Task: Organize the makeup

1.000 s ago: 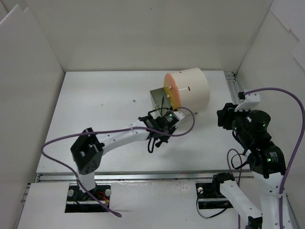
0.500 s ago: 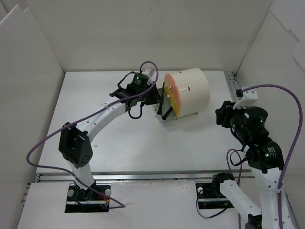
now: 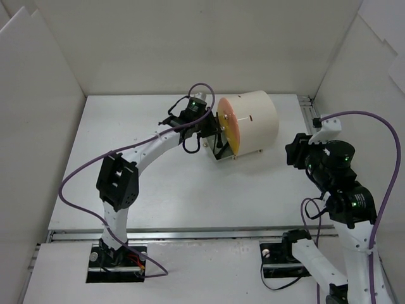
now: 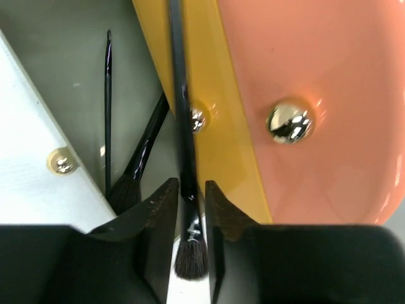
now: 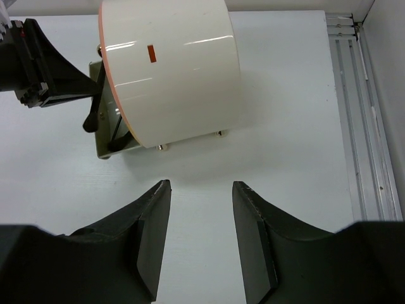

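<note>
Left pincer (image 3: 213,132) at cream cylinder's (image 3: 256,120) orange front, open drawer (image 3: 221,151) beneath, right arm (image 3: 335,171) well apart

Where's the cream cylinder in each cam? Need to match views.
Top external: cream cylinder on its side, upper centre-right of frame, orange face pointing left.
Left wrist: only the orange face with a shiny knob, filling the right half.
Right wrist: top centre, cream wall seen side-on.
Shared landmark: left end effector at the orange face's edge.
</note>
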Robot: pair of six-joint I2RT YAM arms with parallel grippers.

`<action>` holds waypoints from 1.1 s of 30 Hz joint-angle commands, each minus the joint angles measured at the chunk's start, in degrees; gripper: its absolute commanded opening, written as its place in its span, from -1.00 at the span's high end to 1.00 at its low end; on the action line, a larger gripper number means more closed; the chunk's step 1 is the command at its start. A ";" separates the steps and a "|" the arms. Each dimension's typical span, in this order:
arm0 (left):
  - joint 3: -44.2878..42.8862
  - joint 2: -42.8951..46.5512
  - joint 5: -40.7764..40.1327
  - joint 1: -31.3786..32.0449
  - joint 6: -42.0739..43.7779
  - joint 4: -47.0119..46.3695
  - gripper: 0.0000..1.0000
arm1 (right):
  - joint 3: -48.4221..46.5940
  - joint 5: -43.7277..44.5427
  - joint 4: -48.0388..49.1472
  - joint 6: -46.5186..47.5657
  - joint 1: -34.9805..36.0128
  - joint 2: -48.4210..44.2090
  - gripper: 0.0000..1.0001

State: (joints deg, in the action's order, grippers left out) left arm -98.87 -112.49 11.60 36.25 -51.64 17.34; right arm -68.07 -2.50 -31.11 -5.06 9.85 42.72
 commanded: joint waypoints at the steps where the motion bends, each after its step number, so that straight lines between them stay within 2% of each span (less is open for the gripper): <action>1: -4.22 0.43 -1.49 -0.57 -1.10 -3.72 0.58 | -2.32 -0.83 3.43 -0.04 0.00 2.36 0.18; 2: -4.40 -0.01 -1.40 -0.57 -1.36 -3.72 0.43 | -2.50 -1.27 3.34 -0.04 -0.09 3.33 0.18; 6: -5.37 -0.63 -1.31 -0.57 -0.57 -3.28 0.13 | -4.17 -3.29 3.60 -0.13 0.00 5.88 0.19; 7: -5.46 -0.45 -1.49 -0.57 -0.40 -2.93 -0.15 | -4.26 -4.08 3.69 -0.21 0.00 6.93 0.19; 8: -5.46 -0.02 -1.57 -0.57 -0.13 -2.32 -0.34 | -4.43 -4.26 3.95 -0.13 -0.09 7.29 0.19; 13: -0.81 6.57 -0.61 -3.46 4.17 -2.66 -0.33 | -7.33 -3.47 4.66 0.75 -0.09 11.85 0.19; 16: 4.98 10.61 2.89 -7.06 6.19 -4.07 -0.23 | -9.71 -4.52 5.62 1.54 -0.18 16.86 0.19; 19: 12.26 13.43 7.01 -10.93 6.64 -8.09 -0.01 | -12.60 -8.99 6.67 1.55 -0.88 23.61 0.19; 20: 15.60 14.22 8.08 -12.42 6.90 -9.16 0.00 | -14.00 -10.58 7.11 1.11 -2.10 24.77 0.20; 23: 18.62 13.09 10.55 -13.31 8.04 -12.33 0.01 | -17.16 -14.19 7.91 0.40 -2.81 29.08 0.22; 30: 13.27 4.74 13.71 -11.12 10.42 -13.56 0.02 | -21.57 -14.02 9.23 -0.04 -2.99 34.97 0.22; 33: 10.37 1.58 12.50 -9.80 10.77 -13.13 0.02 | -23.15 -15.86 9.14 -0.48 -3.17 36.99 0.22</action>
State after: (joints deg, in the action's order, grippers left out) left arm -83.31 -111.68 23.00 25.04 -42.68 8.27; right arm -87.70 -15.57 -26.20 -4.73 7.14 78.48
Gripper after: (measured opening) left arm 0.490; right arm 0.391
